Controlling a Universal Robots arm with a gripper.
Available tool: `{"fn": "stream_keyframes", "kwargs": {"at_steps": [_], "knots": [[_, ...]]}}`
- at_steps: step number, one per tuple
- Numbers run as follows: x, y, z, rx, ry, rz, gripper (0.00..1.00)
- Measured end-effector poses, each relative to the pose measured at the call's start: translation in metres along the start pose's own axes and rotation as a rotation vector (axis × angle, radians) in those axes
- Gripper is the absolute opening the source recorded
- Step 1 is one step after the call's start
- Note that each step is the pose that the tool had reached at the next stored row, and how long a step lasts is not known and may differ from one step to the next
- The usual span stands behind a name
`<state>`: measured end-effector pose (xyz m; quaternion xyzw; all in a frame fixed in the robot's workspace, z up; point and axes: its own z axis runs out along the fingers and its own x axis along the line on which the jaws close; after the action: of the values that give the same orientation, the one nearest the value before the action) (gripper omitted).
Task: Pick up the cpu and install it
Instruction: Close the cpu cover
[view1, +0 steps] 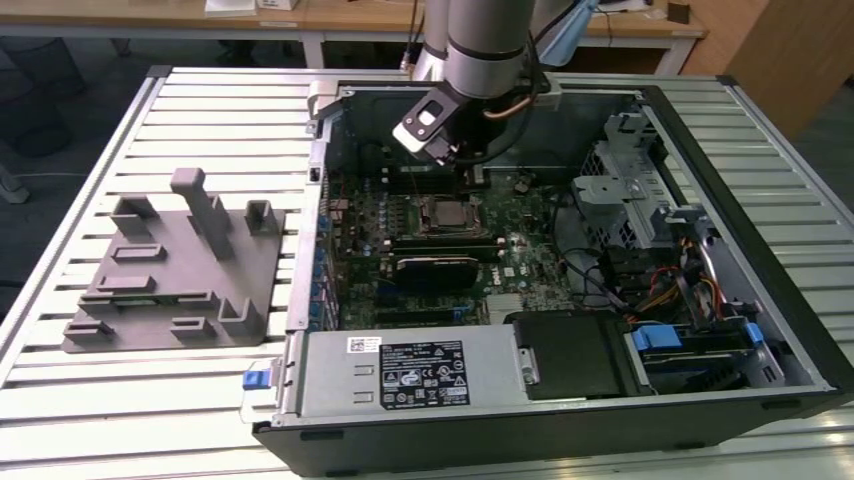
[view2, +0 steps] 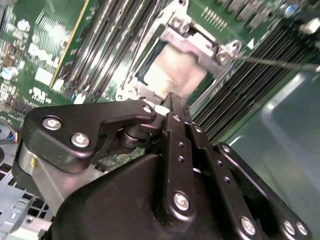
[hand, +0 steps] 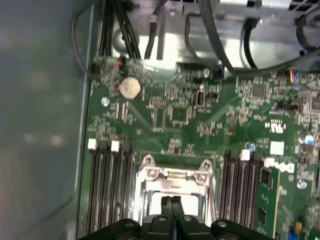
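Slatted table (view1: 134, 420) carries an open computer case (view1: 561, 445). The tool (hand: 172, 202), fingers pressed together, hangs over the cpu (view2: 175, 70), which sits in its socket.

Space directly above the socket (hand: 172, 175) is open but for the gripper (hand: 172, 201), which hangs over it with fingertips pressed together. Low memory slots (hand: 109, 190) flank the socket on two sides. The case wall (hand: 40, 125) rises just beyond one bank. A black upright card stands just beyond the other bank. The drive cage (view1: 625, 190) stands well apart, toward the exterior view's right.
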<state>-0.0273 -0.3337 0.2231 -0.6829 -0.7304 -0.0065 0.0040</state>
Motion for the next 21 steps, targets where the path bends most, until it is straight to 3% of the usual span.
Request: {"fn": "stream_keyframes", "kwargs": {"at_steps": [11, 21], "knots": [[0.0018, -0.0261, 0.0014, -0.0001, 0.0001, 0.0, 0.11], [0.0022, -0.0354, 0.0097, 0.0, -0.0001, 0.0, 0.11]]}}
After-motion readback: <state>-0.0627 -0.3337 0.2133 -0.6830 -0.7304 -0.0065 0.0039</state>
